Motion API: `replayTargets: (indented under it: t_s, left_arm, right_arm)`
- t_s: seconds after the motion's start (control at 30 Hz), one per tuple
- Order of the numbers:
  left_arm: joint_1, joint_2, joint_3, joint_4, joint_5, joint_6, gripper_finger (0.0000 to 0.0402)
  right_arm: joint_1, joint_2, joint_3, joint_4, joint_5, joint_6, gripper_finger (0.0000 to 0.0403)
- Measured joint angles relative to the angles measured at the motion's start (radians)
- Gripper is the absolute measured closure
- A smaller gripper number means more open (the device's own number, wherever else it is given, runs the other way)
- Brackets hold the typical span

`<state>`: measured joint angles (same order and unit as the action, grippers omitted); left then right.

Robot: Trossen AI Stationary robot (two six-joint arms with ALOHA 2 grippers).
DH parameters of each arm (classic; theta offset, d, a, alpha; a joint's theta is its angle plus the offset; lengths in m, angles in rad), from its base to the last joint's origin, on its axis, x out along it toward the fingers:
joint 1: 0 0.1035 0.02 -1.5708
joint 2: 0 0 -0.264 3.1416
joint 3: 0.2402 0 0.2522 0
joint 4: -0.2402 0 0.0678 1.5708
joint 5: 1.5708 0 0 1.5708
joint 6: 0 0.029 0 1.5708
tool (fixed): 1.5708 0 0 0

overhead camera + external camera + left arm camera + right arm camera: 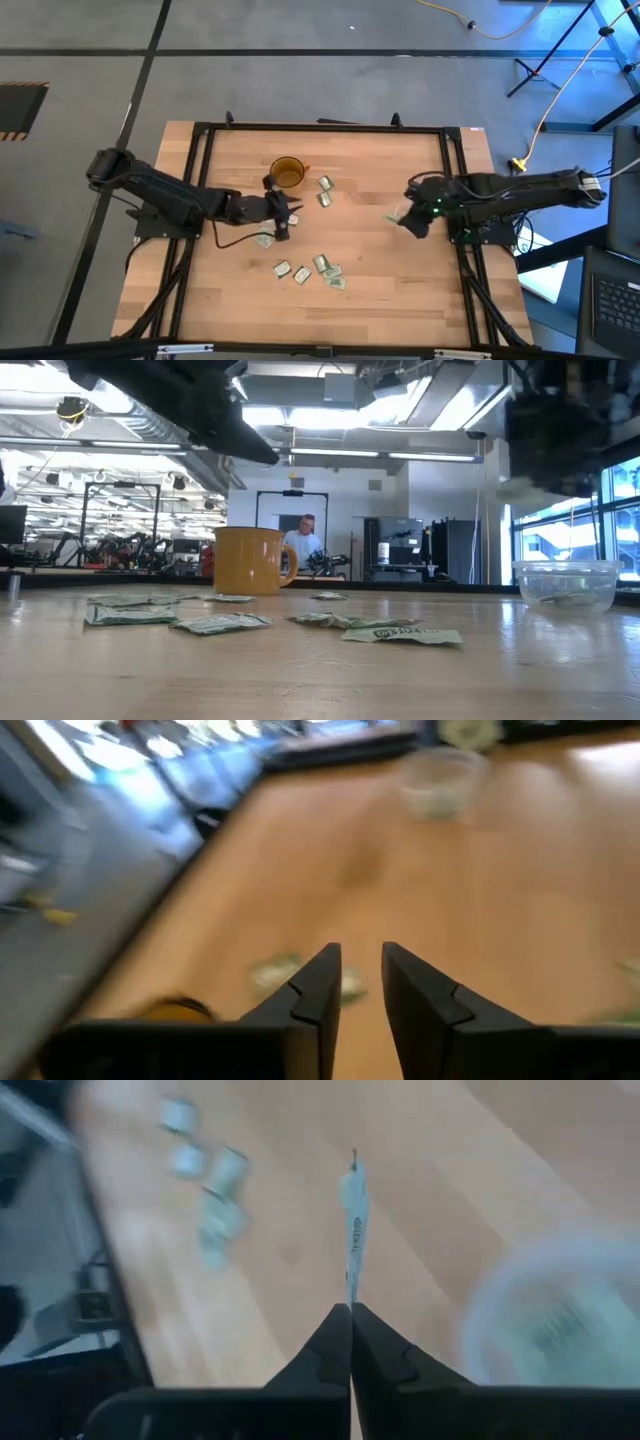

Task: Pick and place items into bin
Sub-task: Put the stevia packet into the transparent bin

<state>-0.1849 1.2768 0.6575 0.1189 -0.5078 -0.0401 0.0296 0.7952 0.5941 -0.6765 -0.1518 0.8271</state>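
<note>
Several small pale green and white packets lie flat on the wooden table, some (pixel 325 272) near the middle front and two (pixel 324 191) beside the amber cup (pixel 288 173). My left gripper (pixel 362 960) hangs open above the table just in front of that cup (pixel 286 212), with nothing between its fingers. The clear round bin (pixel 560 1320) stands on the table at the right (pixel 565 585). My right gripper (pixel 351 1312) is beside and above the bin, shut on one packet (pixel 352 1210). My right gripper pinches one end of the packet (pixel 351 1275) between its two fingertips. The packet shows edge-on and sticks out straight beyond the fingertips. It is lifted clear of the table, beside the bin's rim.
The amber cup (pixel 250 560) with a handle stands at the table's far middle. A black frame (pixel 200 180) runs round the tabletop. Bare wood lies between the loose packets (pixel 400 632) and the bin. A person shows in the room beyond the table.
</note>
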Motion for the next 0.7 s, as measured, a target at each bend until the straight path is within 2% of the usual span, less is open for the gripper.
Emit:
replayTargets:
  t_s: [0.17,0.4,0.47,0.7]
  left_arm:
    - [0.030,-0.004,0.000,-0.073,0.202,-0.067,0.0339]
    - [0.039,-0.004,0.000,-0.175,0.348,-0.136,0.0336]
    - [0.038,-0.004,0.000,-0.210,0.379,-0.160,0.0338]
    - [0.038,-0.004,0.000,-0.251,0.383,-0.212,0.0343]
  right_arm:
    - [-0.001,-0.026,0.000,-0.228,0.024,0.085,0.0402]
    - [0.000,-0.011,-0.006,-0.237,0.033,0.089,0.0402]
    - [0.000,0.004,-0.024,-0.235,0.053,0.114,0.0402]
    - [-0.001,0.053,-0.079,-0.201,0.072,0.116,0.0403]
